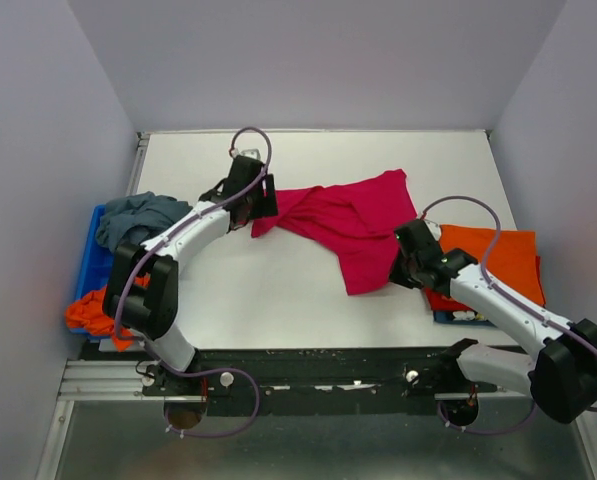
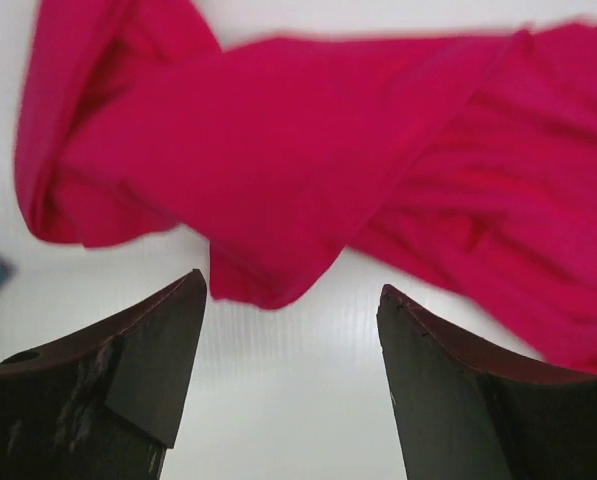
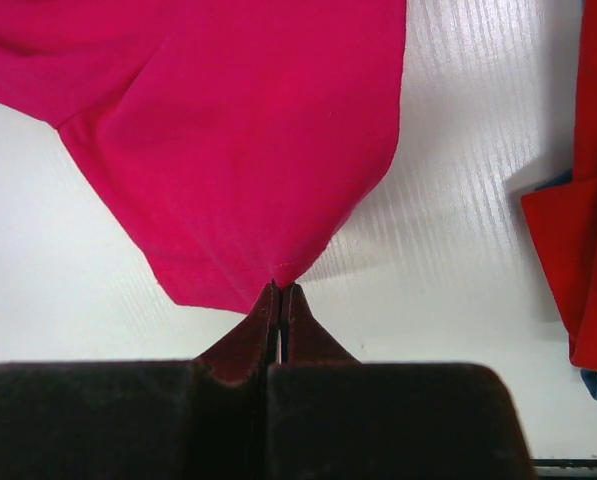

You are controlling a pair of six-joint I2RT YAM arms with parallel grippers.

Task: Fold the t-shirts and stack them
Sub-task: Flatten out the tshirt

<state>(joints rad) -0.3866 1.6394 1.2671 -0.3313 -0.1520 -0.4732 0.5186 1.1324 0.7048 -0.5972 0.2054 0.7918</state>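
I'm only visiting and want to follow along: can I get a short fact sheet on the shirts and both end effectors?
Being worked: pink t-shirt, crumpled on the white table
Left arm: left end effector open, at the shirt's left end
Right arm: right end effector shut on the shirt's near corner
Stack: folded orange t-shirt, on the right
Waiting: grey garment and orange garment in the blue bin, on the left
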